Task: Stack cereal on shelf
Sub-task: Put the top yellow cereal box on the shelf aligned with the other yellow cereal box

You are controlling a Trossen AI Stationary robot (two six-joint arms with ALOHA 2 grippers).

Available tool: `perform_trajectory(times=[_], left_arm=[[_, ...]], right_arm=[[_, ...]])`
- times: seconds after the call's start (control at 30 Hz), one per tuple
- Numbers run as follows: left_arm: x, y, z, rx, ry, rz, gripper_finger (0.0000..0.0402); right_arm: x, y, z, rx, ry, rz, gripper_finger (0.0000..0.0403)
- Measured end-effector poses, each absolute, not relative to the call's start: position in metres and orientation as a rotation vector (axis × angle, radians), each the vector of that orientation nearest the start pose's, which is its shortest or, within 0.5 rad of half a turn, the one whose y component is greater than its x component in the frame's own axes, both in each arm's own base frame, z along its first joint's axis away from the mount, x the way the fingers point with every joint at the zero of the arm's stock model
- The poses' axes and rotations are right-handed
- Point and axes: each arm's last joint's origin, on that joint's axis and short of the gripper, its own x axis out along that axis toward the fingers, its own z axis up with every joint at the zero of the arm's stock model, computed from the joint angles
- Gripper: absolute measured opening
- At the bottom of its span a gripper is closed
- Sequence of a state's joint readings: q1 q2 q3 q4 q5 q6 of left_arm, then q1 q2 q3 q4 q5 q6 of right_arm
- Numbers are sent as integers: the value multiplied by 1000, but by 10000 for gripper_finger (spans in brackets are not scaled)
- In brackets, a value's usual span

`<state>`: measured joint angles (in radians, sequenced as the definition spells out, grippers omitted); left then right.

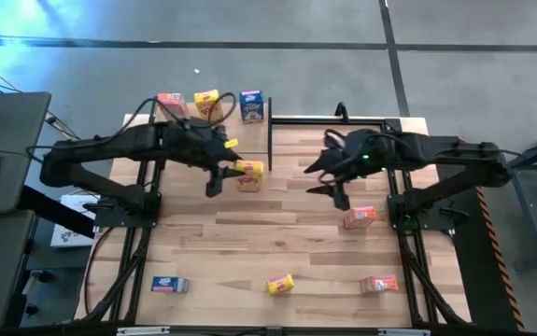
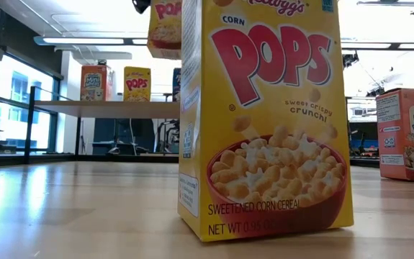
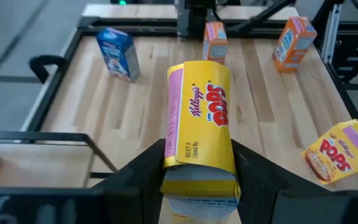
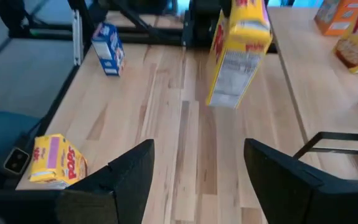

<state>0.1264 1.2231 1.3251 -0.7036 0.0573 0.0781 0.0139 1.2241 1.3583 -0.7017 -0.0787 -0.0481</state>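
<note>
Shelf (image 1: 343, 140) placement is the step in hand as I read it: the left gripper (image 1: 235, 170) has its fingers pinching a yellow Corn Pops box (image 1: 249, 174) by the sides, held up off the table (image 1: 277, 233) just left of the shelf's black post (image 1: 269, 140). Three boxes stand in a row along the far edge, orange-red (image 1: 170, 101), yellow (image 1: 206, 100) and blue (image 1: 251, 104). To do this well I'd keep the box level, lift it clear of the post, and set it down flat before letting go; the grip looks squarely centred in the left wrist view, so it shouldn't twist. The right gripper (image 1: 329, 177) hovers over the open table right of the shelf with fingers spread and nothing between them. Other boxes are scattered nearer the front.
</note>
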Motion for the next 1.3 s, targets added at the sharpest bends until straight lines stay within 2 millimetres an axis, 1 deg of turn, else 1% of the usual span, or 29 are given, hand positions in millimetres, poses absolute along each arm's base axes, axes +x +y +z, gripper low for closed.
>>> perform_trajectory(times=[0.1,0.23,0.43,0.67,0.87,1.07,1.3], left_arm=[[234,33,388,41,573,76,145],[218,38,389,62,555,121,145],[197,45,386,69,530,170,145],[177,55,376,96,538,233,145],[165,65,368,100,551,291,145],[159,76,361,98,566,313,145],[153,89,361,84,559,326,145]], right_arm=[[228,5,385,-5,512,97,240],[207,5,372,17,452,93,240],[186,5,355,45,391,88,240],[175,5,335,58,386,86,240],[171,5,314,65,377,89,240],[162,6,283,71,326,133,240],[149,6,253,124,292,134,240]])
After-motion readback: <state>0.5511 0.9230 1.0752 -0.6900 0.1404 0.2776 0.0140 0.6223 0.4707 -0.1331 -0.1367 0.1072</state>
